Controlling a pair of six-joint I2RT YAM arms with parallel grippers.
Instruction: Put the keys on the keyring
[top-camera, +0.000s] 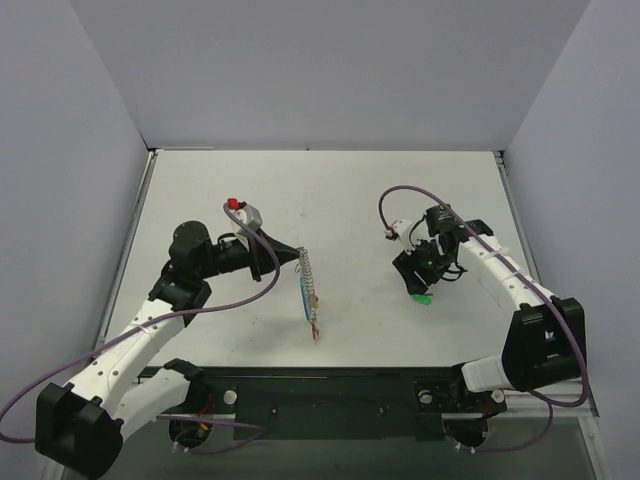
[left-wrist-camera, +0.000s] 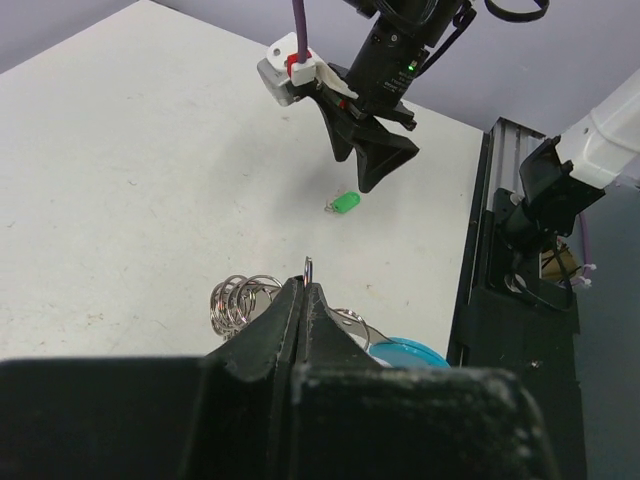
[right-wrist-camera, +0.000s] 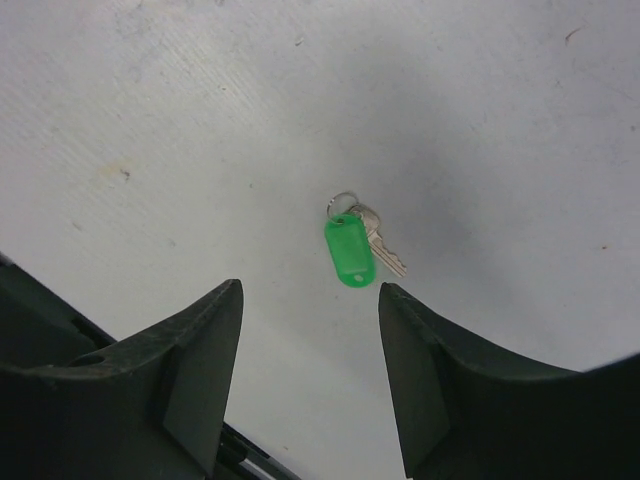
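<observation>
Seen from my remote console, the left gripper (left-wrist-camera: 305, 300) is pinched tight on the coiled, silvery wire keyring (left-wrist-camera: 240, 300), and beyond it the key (left-wrist-camera: 346, 203) with the smooth green plastic tag lies flat on the matte white table (left-wrist-camera: 130, 150) beneath the right gripper (right-wrist-camera: 310, 290), whose 2 black wedge-shaped fingers (right-wrist-camera: 200, 340) stand parted, gripping nothing.

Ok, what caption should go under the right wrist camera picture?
Open right gripper hovers above a green-tagged key lying on the white table.
</observation>
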